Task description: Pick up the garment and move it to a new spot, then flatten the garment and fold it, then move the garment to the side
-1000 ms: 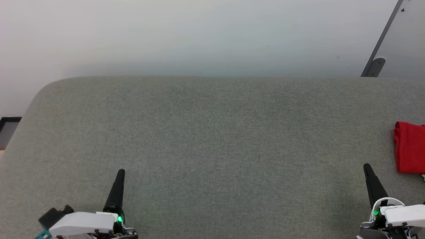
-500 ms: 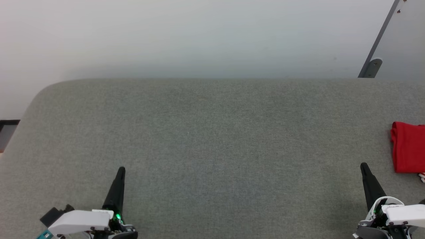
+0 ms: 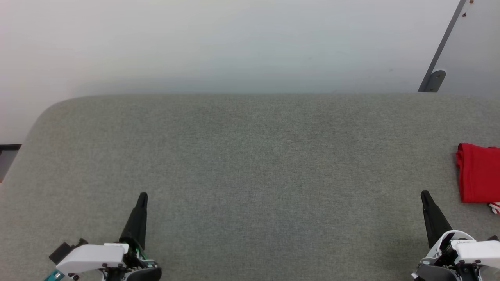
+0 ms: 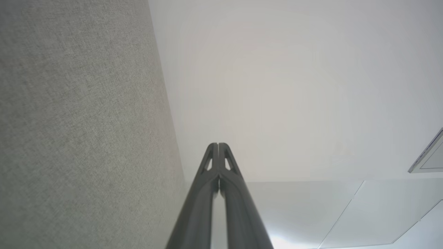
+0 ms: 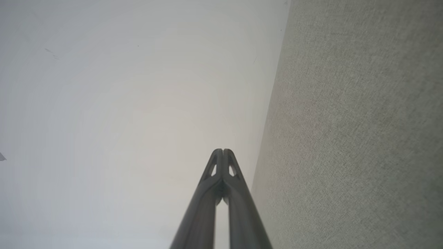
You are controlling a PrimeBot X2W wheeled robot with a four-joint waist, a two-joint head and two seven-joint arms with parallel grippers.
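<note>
The garment (image 3: pixel 478 173) lies folded as a red block at the far right edge of the grey cloth-covered table (image 3: pixel 250 156), cut off by the frame, with a bit of red-and-white striped trim (image 3: pixel 495 207) at its near corner. My right gripper (image 3: pixel 424 194) is shut with nothing in it, low at the right, a short way left of and nearer than the garment. My left gripper (image 3: pixel 143 195) is shut too, low at the left, far from the garment. The wrist views show each pair of fingertips pressed together, the left gripper (image 4: pixel 218 144) and the right gripper (image 5: pixel 223 150).
The table's rounded far-left corner (image 3: pixel 54 105) has a pale wall beyond it. A grey panel with a metal bracket (image 3: pixel 435 80) stands beyond the far right edge. A dark object (image 3: pixel 8 150) sits past the left edge.
The whole head view has shifted slightly, so the camera moved. Both grippers stay shut and low, and the garment lies where it was.
</note>
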